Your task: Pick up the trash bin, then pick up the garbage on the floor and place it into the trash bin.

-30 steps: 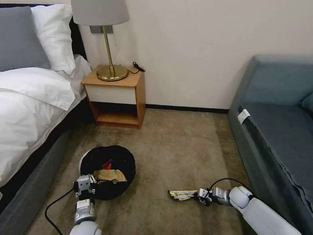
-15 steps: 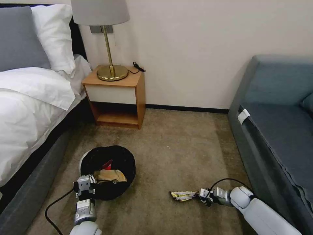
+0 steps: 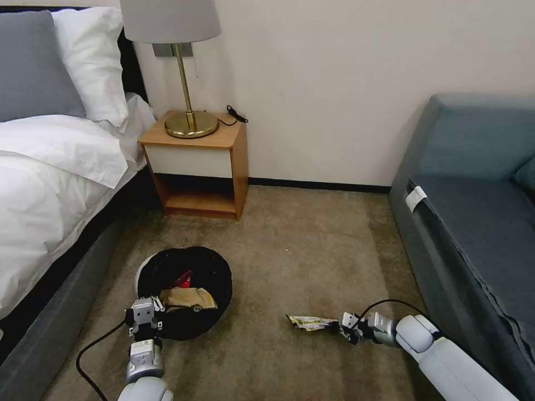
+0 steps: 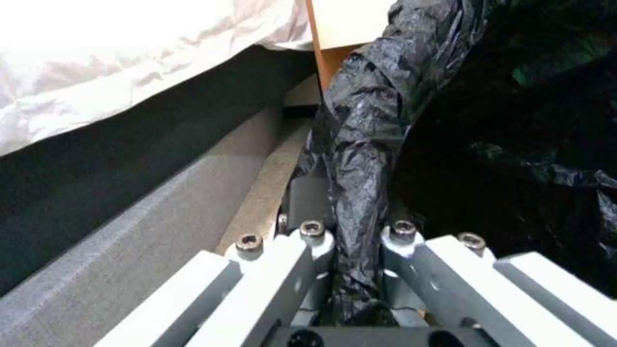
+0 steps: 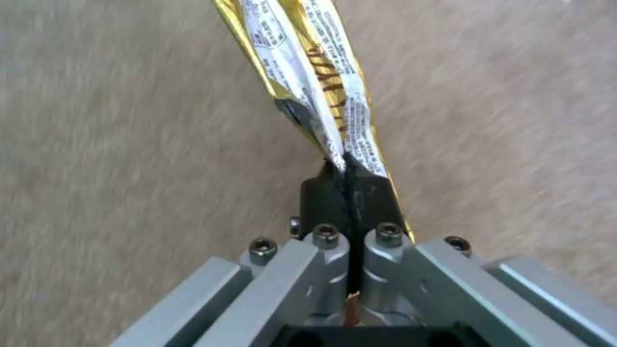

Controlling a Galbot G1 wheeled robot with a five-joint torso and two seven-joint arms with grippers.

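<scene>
Bedroom carpet (image 3: 312, 245): my left hand (image 3: 146, 315) pinches trash bin (image 3: 186, 289) rim, bag fold visible close-up from wrist; my right hand (image 3: 346, 326) clamps gold-silver snack wrapper (image 3: 312, 322) end, low over floor.

Our left arm reaches forward and low on our left side, its wrist pointing away from us. Our left tool (image 3: 144, 313) is clamped on the near rim of the trash bin (image 3: 167, 273), the fingers (image 4: 308, 202) pressed from both sides onto the fold of black liner. Our right arm stretches low across from the right, its forearm nearly level and its wrist turned toward our left. Our right tool (image 3: 344, 326) has its black pads (image 5: 325, 193) pinched tight together on the end of the gold-silver snack wrapper (image 5: 321, 77), leaving no gap between them.
</scene>
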